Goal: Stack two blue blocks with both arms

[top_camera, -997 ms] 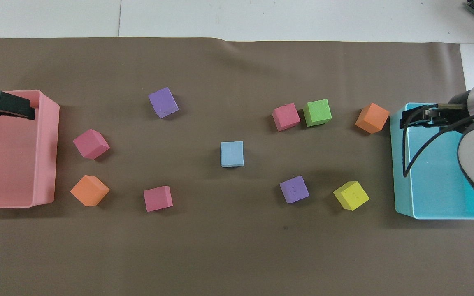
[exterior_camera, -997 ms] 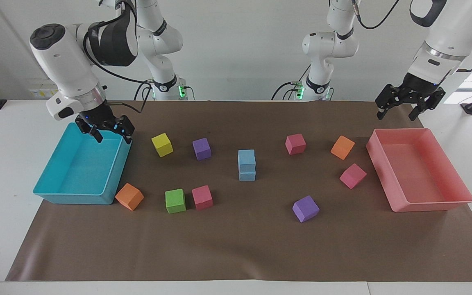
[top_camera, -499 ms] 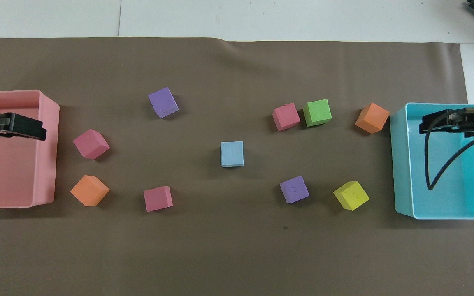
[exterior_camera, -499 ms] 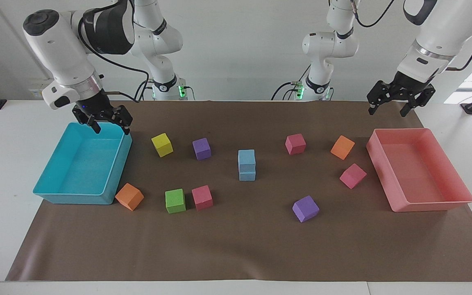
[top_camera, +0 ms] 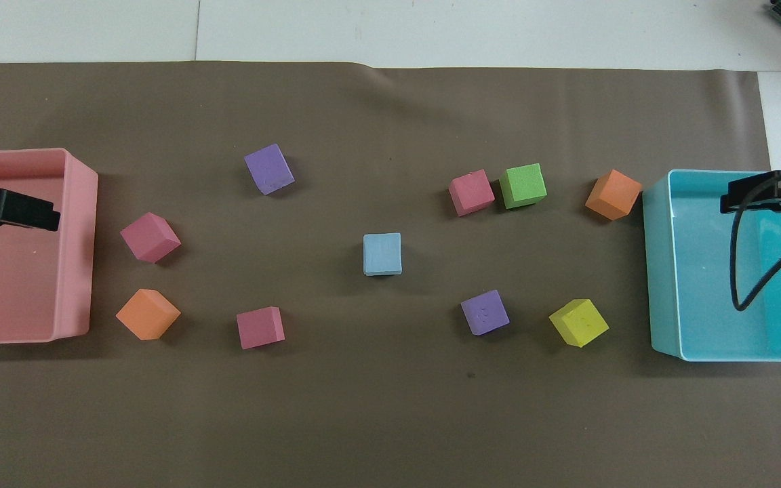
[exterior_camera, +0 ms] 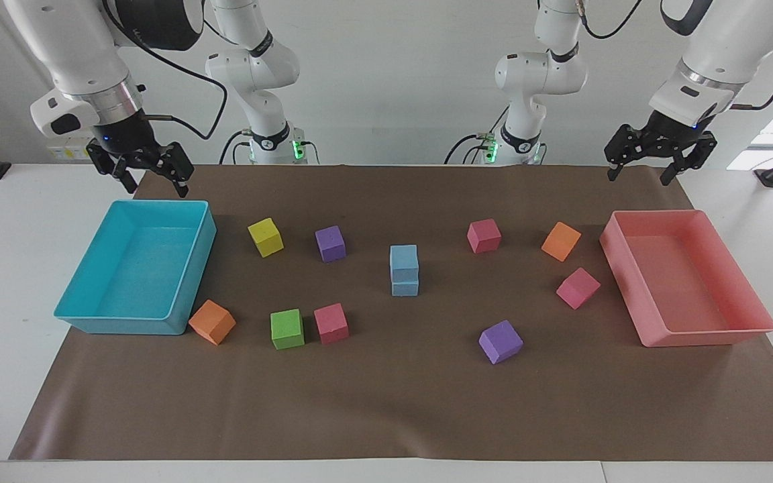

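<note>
Of both spread claws, left (exterior_camera: pixel 641 171) and right (exterior_camera: pixel 156 182), only the right rose; stacked blue blocks (exterior_camera: pixel 404 270) stand among scattered cubes.

You have two glossy white jointed arms, the right arm (exterior_camera: pixel 84 47) and the left arm (exterior_camera: pixel 715 54), each with black joint bands and a silver wrist ring. Loose black cables trail along both. Each ends in a black two-finger gripper, and green lights glow at both bases.

Left pincer (exterior_camera: pixel 641 164) raised, empty, fingers spread, right pincer (exterior_camera: pixel 151 178) likewise
</note>
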Controlling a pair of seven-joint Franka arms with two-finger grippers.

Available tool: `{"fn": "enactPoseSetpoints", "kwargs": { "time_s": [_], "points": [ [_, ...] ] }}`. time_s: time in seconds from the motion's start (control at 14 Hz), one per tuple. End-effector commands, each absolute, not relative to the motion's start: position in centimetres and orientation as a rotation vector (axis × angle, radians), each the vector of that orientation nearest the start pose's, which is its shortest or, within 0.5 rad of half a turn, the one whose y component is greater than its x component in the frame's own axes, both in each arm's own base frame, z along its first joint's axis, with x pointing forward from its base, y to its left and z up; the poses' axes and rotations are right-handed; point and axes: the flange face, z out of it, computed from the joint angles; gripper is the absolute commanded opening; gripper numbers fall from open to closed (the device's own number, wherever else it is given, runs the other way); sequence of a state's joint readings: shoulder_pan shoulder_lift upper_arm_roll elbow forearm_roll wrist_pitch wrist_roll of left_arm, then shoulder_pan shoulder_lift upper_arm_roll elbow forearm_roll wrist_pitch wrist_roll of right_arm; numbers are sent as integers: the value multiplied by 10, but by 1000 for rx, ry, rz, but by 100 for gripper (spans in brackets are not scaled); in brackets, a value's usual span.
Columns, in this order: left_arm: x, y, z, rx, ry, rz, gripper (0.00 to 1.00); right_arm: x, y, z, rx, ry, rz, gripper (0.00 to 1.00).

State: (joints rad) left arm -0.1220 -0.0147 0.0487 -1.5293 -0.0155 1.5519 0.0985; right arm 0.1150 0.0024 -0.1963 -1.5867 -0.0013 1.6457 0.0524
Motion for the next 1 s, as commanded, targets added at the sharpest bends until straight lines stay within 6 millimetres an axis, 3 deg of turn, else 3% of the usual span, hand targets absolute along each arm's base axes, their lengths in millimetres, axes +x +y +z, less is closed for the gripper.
{"fn": "enactPoseSetpoints", "kwargs": {
  "time_s": [0.0,0.21,0.43,0.71,0.85,0.93],
  "points": [
    [552,-39,655,-3120,292,-53,100,548,-50,621,-3155,229,-58,100],
    [549,-46,656,-3120,287,-55,100,546,-47,625,-3160,223,-26,100],
    [545,-45,655,-3122,278,-41,100,534,-50,645,-3154,233,39,100],
    [541,-43,650,-3120,273,-2,100,519,-47,629,-3158,176,14,100],
    [539,-42,650,-3119,272,-5,100,522,-37,630,-3179,162,-19,100],
    [539,-42,649,-3119,272,-2,100,523,-18,629,-3185,118,-16,100]
  ]
}}
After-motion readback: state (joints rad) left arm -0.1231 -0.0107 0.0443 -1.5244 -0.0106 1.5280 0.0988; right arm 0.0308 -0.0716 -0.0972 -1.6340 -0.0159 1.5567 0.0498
